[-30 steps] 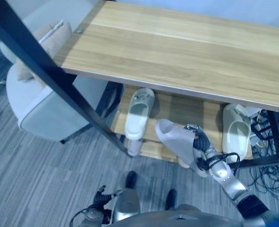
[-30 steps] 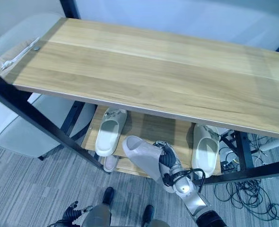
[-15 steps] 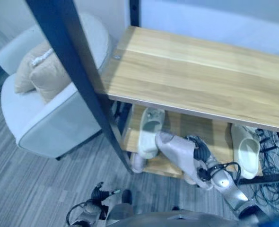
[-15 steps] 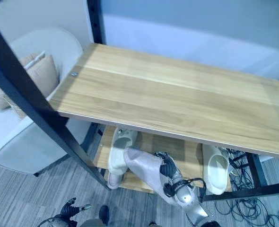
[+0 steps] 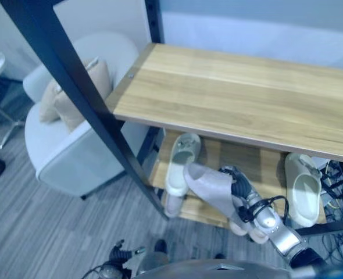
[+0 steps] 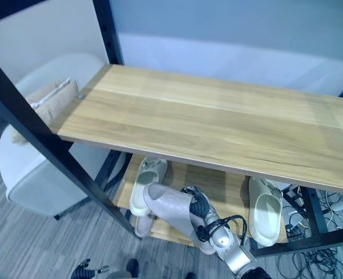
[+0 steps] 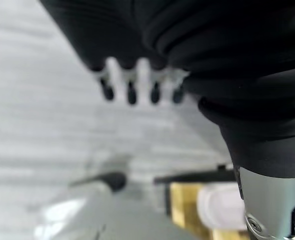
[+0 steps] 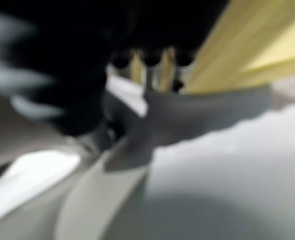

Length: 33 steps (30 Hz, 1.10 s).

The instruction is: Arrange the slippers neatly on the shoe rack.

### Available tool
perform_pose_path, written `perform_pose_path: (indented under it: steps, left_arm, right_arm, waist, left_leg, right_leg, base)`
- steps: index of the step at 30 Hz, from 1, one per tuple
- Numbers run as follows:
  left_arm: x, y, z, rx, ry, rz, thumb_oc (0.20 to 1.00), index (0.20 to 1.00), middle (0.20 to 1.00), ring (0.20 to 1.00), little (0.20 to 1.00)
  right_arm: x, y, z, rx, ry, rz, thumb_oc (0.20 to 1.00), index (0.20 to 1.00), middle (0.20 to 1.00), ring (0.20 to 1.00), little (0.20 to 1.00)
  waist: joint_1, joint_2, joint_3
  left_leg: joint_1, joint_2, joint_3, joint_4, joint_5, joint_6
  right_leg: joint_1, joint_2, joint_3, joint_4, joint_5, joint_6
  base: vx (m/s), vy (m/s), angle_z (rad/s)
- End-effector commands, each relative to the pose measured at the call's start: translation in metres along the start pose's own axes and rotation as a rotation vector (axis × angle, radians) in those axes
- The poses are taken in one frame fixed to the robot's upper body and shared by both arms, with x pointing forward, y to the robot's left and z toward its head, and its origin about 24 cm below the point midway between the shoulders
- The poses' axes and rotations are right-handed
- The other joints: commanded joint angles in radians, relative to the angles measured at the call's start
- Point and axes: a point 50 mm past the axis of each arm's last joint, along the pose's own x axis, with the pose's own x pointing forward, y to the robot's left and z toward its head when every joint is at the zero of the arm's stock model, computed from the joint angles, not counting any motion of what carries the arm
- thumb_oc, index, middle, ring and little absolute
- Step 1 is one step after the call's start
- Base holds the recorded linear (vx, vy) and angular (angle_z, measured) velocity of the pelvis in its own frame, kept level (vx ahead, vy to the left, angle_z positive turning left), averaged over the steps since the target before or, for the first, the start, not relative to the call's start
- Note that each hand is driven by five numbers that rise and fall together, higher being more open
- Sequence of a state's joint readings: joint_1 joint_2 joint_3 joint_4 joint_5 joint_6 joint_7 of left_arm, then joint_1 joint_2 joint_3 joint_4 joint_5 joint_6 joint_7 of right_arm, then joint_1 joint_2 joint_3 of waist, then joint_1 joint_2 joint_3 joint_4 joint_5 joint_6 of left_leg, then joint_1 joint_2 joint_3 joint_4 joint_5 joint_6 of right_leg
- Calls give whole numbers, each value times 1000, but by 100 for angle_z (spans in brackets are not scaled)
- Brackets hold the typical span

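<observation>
"Where is the slipper?"

"The grey slipper (image 5: pixel 209 187) is in the right hand (image 5: pixel 245 200). The fingers are curled round its back end. It hangs in the air just in front of the lower shelf (image 5: pixel 241 163) of the shoe rack, with its toe pointing away from the hand."

"Is it touching the shelf?"

"I cannot tell. It sits over the front edge of the shelf, but it looks lifted up."

"What else is on that shelf?"

"A pale slipper (image 5: pixel 181 163) lies on the shelf just beside the grey one, on the far side from the hand. Its heel pokes out over the front edge. Under that spot, lower down, a bit of a pinkish slipper (image 5: pixel 172 204) shows. Another pale slipper (image 5: pixel 303 188) lies at the other end of the shelf, well apart from the grey one."

"And above the shelf?"

"The wooden top board (image 6: pixel 218 128) of the rack is right over it, like a roof. A black post (image 5: pixel 84 99) slants down at the rack's front corner."

"Where is the other hand?"

"The left hand (image 7: pixel 137 85) hangs low over the grey striped floor (image 5: pixel 38 232), away from the shelf. Its fingers are loose and hold nothing."

"Anything next to the rack?"

"A white armchair (image 5: pixel 72 151) with a tan cushion (image 5: pixel 72 90) stands beside the rack, past the black post."
</observation>
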<state>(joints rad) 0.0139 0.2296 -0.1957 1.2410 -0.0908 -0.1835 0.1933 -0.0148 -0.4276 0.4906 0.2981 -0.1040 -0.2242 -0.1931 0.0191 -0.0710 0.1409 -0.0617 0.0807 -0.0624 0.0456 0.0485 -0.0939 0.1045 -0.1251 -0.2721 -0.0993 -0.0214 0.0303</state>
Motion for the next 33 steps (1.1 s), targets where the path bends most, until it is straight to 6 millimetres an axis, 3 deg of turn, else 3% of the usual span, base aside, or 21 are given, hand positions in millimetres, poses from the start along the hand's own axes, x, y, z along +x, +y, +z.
perform_pose_path:
  steps: [1,3,5,8,13,14,15,21,22,23,26,33]
  left_arm:
    - [6,-5,23,17,-71,-11,1000,1000,1000,1000,1000]
    - [5,-8,23,21,-69,-17,1000,1000,1000,1000,1000]
    - [4,-16,22,47,-66,-49,1000,1000,1000,1000,1000]
    - [3,-25,27,78,-89,-79,1000,1000,1000,1000,1000]
    - [3,-20,22,106,-73,-77,1000,1000,1000,1000,1000]
    - [4,-11,15,101,-40,-50,1000,1000,1000,1000,1000]
    - [4,-7,13,95,-27,-37,1000,1000,1000,1000,1000]
    - [1,12,-12,46,70,17,1000,1000,1000,1000,1000]
    - [1,12,-12,46,70,17,1000,1000,1000,1000,1000]
    - [0,16,-16,30,85,29,1000,1000,1000,1000,1000]
    - [-1,15,-16,11,75,30,1000,1000,1000,1000,1000]
    - [-2,-1,-15,1,73,-2,1000,1000,1000,1000,1000]
  right_arm:
    - [8,-6,25,21,-141,-14,200,200,200,200,200]
    - [7,-6,24,22,-137,-11,200,200,200,200,200]
    - [3,-6,15,31,-93,-18,200,200,200,200,200]
    - [2,-5,8,14,-49,-34,200,200,200,200,200]
    - [10,-3,13,25,-55,-57,200,200,200,200,200]
    - [14,1,14,46,-51,-58,200,200,200,200,200]
    - [16,2,14,52,-45,-58,200,200,200,200,200]
    - [14,12,13,31,-47,-11,200,200,200,200,200]
    - [14,12,13,31,-47,-11,200,200,200,200,200]
    - [12,15,13,21,-56,7,200,200,200,200,200]
    - [11,17,16,-2,-71,11,200,200,200,200,200]
    - [6,11,30,-157,-171,8,200,200,200,200,200]
  waist:
    - [8,-22,-46]
    - [-1,-15,-52]
    - [-37,4,-76]
    - [-51,9,-69]
    - [-43,-2,-54]
    - [-43,-9,-34]
    - [-42,-5,-24]
    - [-6,23,-27]
    - [-6,23,-28]
    - [12,18,-41]
    - [38,-7,-62]
    - [7,-20,-82]
  left_leg:
    - [34,6,-27,177,-125,6]
    - [68,25,-25,162,-130,5]
    - [137,59,3,87,-139,10]
    - [175,6,30,9,-207,39]
    - [166,-51,64,10,-234,69]
    - [152,-73,89,22,-233,78]
    - [139,-75,92,30,-228,81]
    - [87,-73,139,21,-185,108]
    - [86,-73,139,21,-185,108]
    - [69,-73,152,28,-176,112]
    - [55,-78,168,43,-173,113]
    - [95,-42,177,29,-170,95]
  right_leg:
    - [-98,-24,87,164,-14,57]
    - [-104,-20,91,166,-12,56]
    - [-133,-30,88,176,2,67]
    - [-171,-89,122,182,72,114]
    - [-190,-145,147,134,157,150]
    - [-216,-176,153,121,242,173]
    - [-224,-178,154,122,242,176]
    - [-164,-141,83,256,88,132]
    - [-165,-141,83,256,88,132]
    - [-125,-121,80,287,48,127]
    - [-62,-94,69,229,-8,122]
    - [-34,-56,80,169,-14,108]
  base:
    - [-70,153,-19]
    - [-48,169,-12]
    - [-97,361,13]
    - [-176,407,33]
    - [-168,242,-3]
    - [-230,169,-29]
    - [-321,226,-33]
    - [-181,113,-31]
    - [-132,14,-49]
    - [-124,-19,-42]
    - [-71,-75,-30]
    - [9,-96,-12]
